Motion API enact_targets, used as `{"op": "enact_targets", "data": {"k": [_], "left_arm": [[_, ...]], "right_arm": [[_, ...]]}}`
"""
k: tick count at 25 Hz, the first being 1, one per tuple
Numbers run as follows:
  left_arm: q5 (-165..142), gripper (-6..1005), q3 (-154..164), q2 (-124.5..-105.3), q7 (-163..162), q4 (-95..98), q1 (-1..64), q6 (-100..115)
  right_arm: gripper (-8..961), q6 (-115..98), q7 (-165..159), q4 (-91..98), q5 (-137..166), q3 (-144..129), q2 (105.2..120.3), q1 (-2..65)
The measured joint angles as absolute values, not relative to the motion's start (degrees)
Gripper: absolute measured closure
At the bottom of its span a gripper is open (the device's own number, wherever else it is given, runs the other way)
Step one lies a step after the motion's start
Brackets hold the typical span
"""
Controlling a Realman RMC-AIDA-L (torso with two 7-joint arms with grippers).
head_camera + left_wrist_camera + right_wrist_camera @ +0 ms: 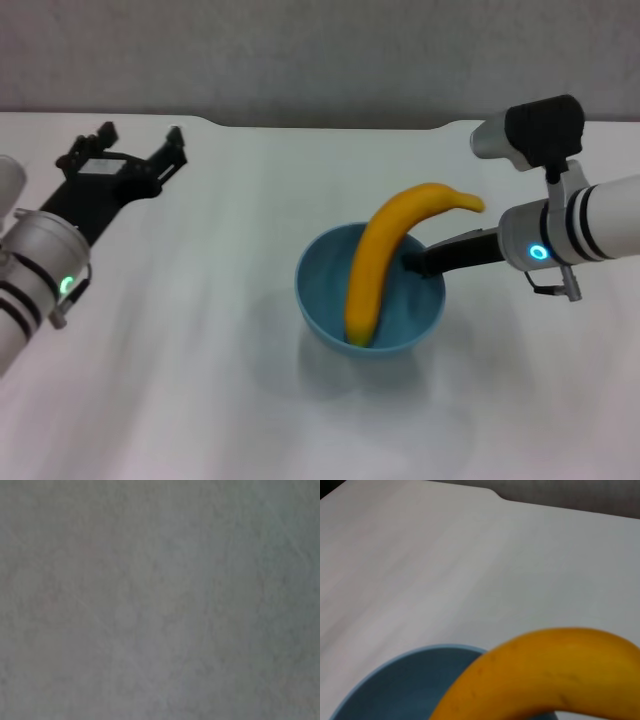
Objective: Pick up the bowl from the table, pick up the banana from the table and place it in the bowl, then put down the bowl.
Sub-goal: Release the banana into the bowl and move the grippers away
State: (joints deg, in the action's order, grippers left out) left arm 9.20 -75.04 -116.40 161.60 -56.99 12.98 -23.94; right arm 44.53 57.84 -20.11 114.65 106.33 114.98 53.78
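The light blue bowl (330, 300) is near the middle of the white table (200, 380), with a faint shadow under it. The yellow banana (380, 260) stands tilted in the bowl, its lower end on the bottom and its upper end sticking out over the right rim. My right gripper (418, 262) reaches in from the right and is shut on the bowl's right rim, its tips in view just right of the banana. The right wrist view shows the banana (545, 670) close up over the bowl (405, 685). My left gripper (140, 142) is open and empty at the far left.
The table's far edge has a shallow notch (330, 125) with a grey wall behind it. The right wrist view shows bare tabletop (445, 570) beyond the bowl. The left wrist view shows only a plain grey surface.
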Motion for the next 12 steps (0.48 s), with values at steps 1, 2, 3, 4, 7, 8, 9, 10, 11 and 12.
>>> {"op": "enact_targets", "data": {"k": [1, 2, 3, 4, 7, 8, 9, 10, 11, 12], "left_arm": [[9.19, 119, -74.71, -116.43, 161.58, -56.91, 13.27, -23.97], [9.19, 119, -74.37, -116.45, 161.40, -56.84, 13.63, -23.98], [9.23, 119, -74.09, -116.47, 161.15, -56.72, 13.90, -24.01], [9.26, 119, -73.92, -116.46, 160.82, -56.45, 14.11, -24.02], [9.31, 119, -72.98, -116.51, 158.97, -55.15, 15.05, -23.67], [9.32, 119, -72.41, -116.52, 158.03, -54.89, 15.27, -23.47], [9.29, 119, -71.73, -116.53, 157.25, -54.73, 15.39, -23.27], [9.18, 119, -70.86, -116.53, 156.33, -54.62, 15.56, -23.13], [9.04, 120, -70.23, -116.53, 156.06, -54.59, 15.65, -23.11], [8.93, 120, -69.87, -116.53, 156.08, -54.59, 15.71, -23.11]], "right_arm": [[918, 44.37, 58.15, -20.01, 114.47, 106.27, 115.07, 53.95], [918, 44.08, 58.24, -19.81, 114.39, 106.09, 115.22, 54.16], [918, 43.71, 58.27, -19.51, 114.33, 105.85, 115.36, 54.39], [918, 43.12, 58.29, -19.03, 114.26, 105.47, 115.53, 54.61], [918, 41.61, 58.40, -17.63, 112.92, 103.15, 115.79, 54.96], [918, 41.28, 58.42, -17.40, 112.06, 101.95, 115.80, 54.99], [918, 41.16, 58.42, -17.26, 111.21, 100.70, 115.82, 55.03], [917, 41.04, 58.42, -17.15, 110.19, 99.14, 115.82, 55.05], [917, 41.00, 58.40, -17.06, 109.22, 97.75, 115.83, 55.09], [917, 40.84, 58.35, -17.04, 108.24, 96.48, 115.83, 55.10]]}}
